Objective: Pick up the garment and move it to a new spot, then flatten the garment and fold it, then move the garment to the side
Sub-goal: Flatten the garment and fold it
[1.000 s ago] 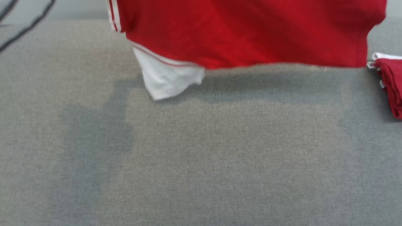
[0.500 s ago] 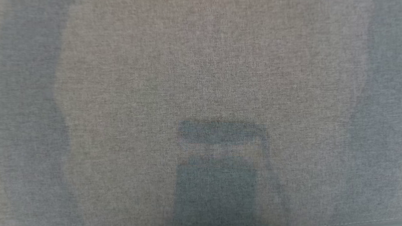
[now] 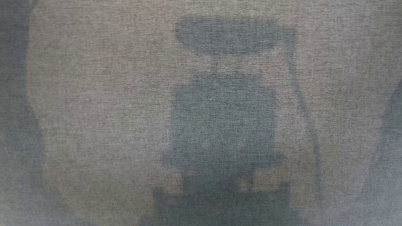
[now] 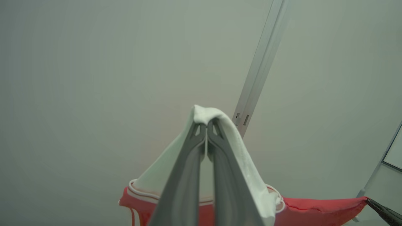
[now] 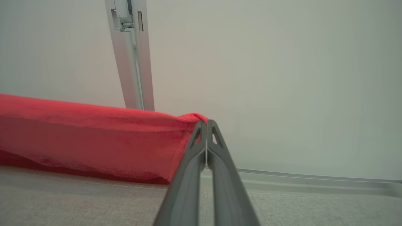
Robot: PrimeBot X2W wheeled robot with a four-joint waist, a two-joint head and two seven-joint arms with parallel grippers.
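Red cloth with a white sleeve: the shirt (image 5: 88,138) hangs in the air, stretched between your two arms above the grey fabric-covered bench (image 5: 62,201). Your left end effector (image 4: 206,125) is clamped tight on the white sleeve (image 4: 241,157), which drapes over its tips and falls toward 6 o'clock. Your right end effector (image 5: 206,123) is pinched closed on a red corner, and the cloth runs off toward 9 o'clock in its wrist view. Both look like thin pinches near an edge. Spread the arms further and a corner may slip free. Lower one side first and the sleeve could tuck underneath, leaving a crease to flatten.
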